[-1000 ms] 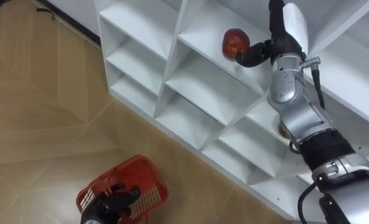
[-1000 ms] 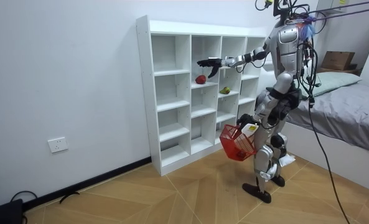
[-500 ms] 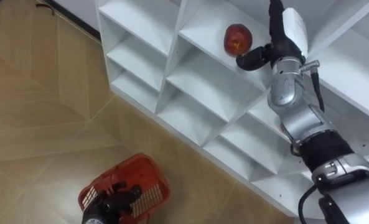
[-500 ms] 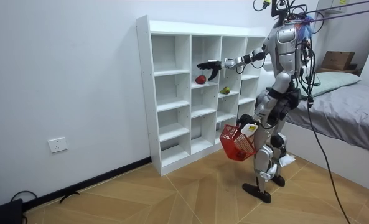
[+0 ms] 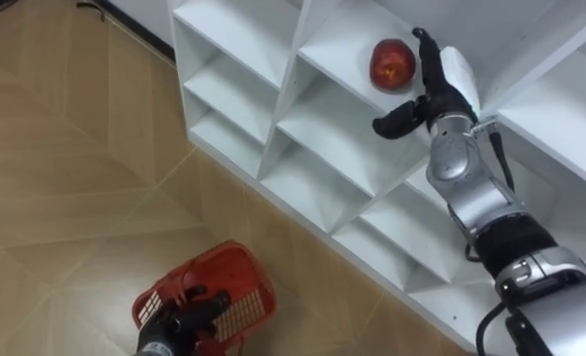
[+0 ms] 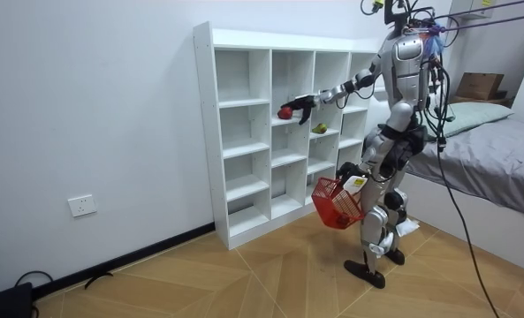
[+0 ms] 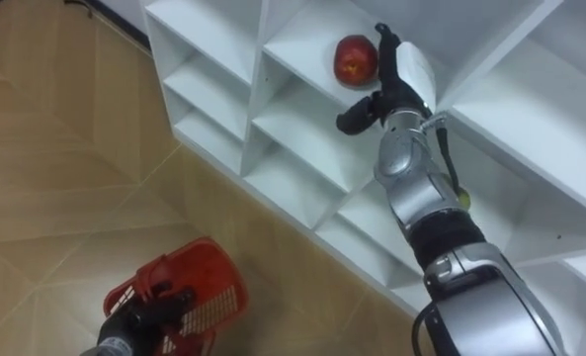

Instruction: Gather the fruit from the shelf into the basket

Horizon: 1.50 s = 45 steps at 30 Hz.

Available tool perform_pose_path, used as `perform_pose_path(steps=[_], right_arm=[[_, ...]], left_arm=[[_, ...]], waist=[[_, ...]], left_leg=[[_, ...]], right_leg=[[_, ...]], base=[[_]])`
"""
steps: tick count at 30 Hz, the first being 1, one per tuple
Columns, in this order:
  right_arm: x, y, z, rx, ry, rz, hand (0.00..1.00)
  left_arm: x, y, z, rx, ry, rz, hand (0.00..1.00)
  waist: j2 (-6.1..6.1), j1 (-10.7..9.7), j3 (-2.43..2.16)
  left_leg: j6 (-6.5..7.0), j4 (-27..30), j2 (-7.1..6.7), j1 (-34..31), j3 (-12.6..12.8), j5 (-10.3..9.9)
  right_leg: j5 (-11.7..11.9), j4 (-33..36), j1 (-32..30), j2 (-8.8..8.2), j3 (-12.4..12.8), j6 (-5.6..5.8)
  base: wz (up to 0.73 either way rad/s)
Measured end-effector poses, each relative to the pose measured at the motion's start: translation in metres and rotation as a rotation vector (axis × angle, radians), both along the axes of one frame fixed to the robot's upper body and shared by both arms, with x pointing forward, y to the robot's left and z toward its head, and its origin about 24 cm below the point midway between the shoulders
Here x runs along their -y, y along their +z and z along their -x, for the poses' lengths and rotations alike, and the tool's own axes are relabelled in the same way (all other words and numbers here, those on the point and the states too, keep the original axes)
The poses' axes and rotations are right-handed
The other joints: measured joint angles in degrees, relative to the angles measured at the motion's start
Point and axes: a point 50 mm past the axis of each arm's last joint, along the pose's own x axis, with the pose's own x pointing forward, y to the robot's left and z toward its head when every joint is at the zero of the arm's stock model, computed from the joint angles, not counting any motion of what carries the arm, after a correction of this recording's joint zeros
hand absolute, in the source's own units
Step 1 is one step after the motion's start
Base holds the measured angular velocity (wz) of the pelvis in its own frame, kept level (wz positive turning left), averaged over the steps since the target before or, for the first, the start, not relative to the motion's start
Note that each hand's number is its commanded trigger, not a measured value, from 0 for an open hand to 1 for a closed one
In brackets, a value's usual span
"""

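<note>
Item: one round red apple (image 5: pixel 392 63), lying on the board of an upper compartment, in the second column from the room view's left, close to the board's front edge.

At the item: right hand (image 5: pixel 443 87), arm stretched out to the compartment. Fingers (image 5: pixel 424 51) run straight along the apple's side, touching it or just beside it; which of the two cannot be told. The thumb is splayed below the fruit. The hand is unclenched, with nothing grasped.

Housing: tall white open-fronted shelf unit (image 6: pixel 235 132) of square compartments, standing against a white wall.

Also shelved: one small yellowish fruit (image 6: pixel 319 129), in the next column toward the room view's right, a little lower than the apple.

Carried: red plastic mesh basket (image 5: pixel 235 289), hanging low at the robot's left side above the floor, well apart from the apple. Left hand (image 5: pixel 179 326) grasps it, fingers curled around its handle.

Setting: light wooden parquet floor (image 5: pixel 65 178). The robot stands upright before the unit, between it and a grey-covered bed (image 6: pixel 500 168) at the room view's right edge.
</note>
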Motion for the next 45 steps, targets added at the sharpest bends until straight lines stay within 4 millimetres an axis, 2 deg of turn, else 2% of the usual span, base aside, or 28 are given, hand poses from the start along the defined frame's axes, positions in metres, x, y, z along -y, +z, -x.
perform_pose_path(steps=[5,9,17,28,38,40,42,45], right_arm=[[0.005,0.005,-0.007,-0.018,-0.027,0.01,0.0],[0.006,0.015,-0.014,-0.006,-0.05,-0.038,0.0],[0.006,0.015,-0.014,-0.013,-0.074,-0.149,0.0],[0.011,0.026,-0.018,0.041,-0.11,-0.29,0.0],[0.011,0.041,-0.022,0.106,-0.118,-0.357,0.0],[0.011,0.041,-0.022,0.106,-0.118,-0.365,0.0],[0.011,0.04,-0.021,0.102,-0.129,-0.452,0.0],[0.011,0.038,-0.021,0.092,-0.145,-0.551,0.0]], left_arm=[[0.001,0.0,-0.003,0.002,-0.009,-0.005,1.0],[0.001,0.0,-0.004,0.006,-0.035,-0.014,1.0],[-0.001,0.001,-0.005,0.011,-0.05,-0.024,1.0],[-0.002,0.001,-0.004,0.012,-0.049,-0.025,1.0],[0.001,-0.001,-0.002,0.002,-0.044,-0.01,1.0],[0.002,-0.001,-0.001,-0.002,-0.045,-0.005,1.0],[0.005,-0.002,0.0,-0.011,-0.046,0.005,1.0],[0.009,-0.003,0.002,-0.015,-0.046,0.014,1.0]], waist=[[-0.16,0.44,0.59],[-0.34,0.38,0.68],[-0.67,-0.08,0.83],[-0.67,-0.63,0.83],[0.43,-1.21,0.46],[0.87,-1.21,0.23],[1.64,-1.12,-0.16],[2.27,-1.04,-0.47]], left_leg=[[0.01,-0.04,-0.05,-0.09,0.04,0.01],[0.02,-0.02,-0.06,-0.18,0.08,0.02],[0.02,0.09,-0.05,0.01,-0.02,0.04],[0.05,0.49,-0.15,0.0,-0.33,0.05],[0.05,0.93,-0.19,0.15,-0.37,0.05],[0.05,1.0,-0.19,0.19,-0.39,0.05],[0.05,1.1,-0.17,0.36,-0.42,0.05],[0.02,1.09,-0.12,0.47,-0.6,0.08]], right_leg=[[0.0,0.05,-0.14,-0.09,-0.12,0.01],[-0.01,0.12,-0.24,-0.21,-0.72,0.02],[-0.01,0.1,0.13,-0.29,-1.41,0.03],[-0.01,0.09,0.49,-0.21,-1.35,0.02],[-0.01,0.13,0.87,-0.21,-1.34,0.02],[-0.01,0.19,0.95,-0.22,-1.4,0.02],[-0.01,0.37,1.08,-0.24,-1.41,0.02],[-0.01,0.68,1.1,-0.23,-1.54,0.02]], base=[[0.0],[0.0],[0.0],[0.0],[0.0],[0.0],[0.0],[0.0]])
